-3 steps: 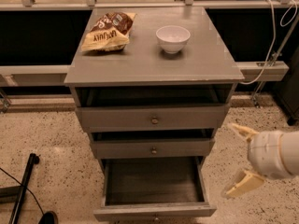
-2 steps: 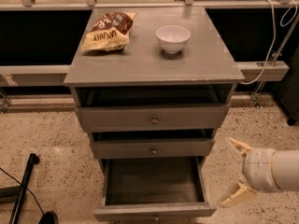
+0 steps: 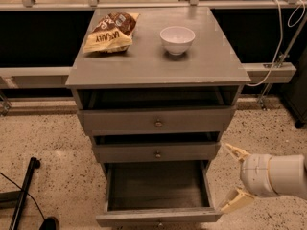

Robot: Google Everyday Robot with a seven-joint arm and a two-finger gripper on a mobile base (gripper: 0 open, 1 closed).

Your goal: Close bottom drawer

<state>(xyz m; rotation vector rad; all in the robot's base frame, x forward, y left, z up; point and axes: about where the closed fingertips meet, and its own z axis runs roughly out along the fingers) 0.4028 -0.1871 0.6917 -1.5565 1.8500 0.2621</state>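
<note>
The bottom drawer [image 3: 158, 216] of the grey cabinet is pulled far out. Its shallow dark box is empty and its front edge sits at the bottom of the view; the knob is barely visible there. The middle drawer [image 3: 158, 152] and the top drawer [image 3: 157, 121] above it stand slightly out, each with a small brass knob. My gripper [image 3: 232, 176] is to the right of the bottom drawer, near its right front corner. Its two tan fingers [image 3: 236, 152] are spread open, pointing left, holding nothing and apart from the drawer.
On the cabinet top [image 3: 211, 66] lie a chip bag [image 3: 111, 32] at back left and a white bowl [image 3: 177, 39] at back right. A black pole [image 3: 23, 192] lies on the speckled floor at left. A white cable [image 3: 279, 42] hangs at right.
My gripper has moved down and slightly left, staying open, now lower beside the bottom drawer's right front corner. The drawers have not moved.
</note>
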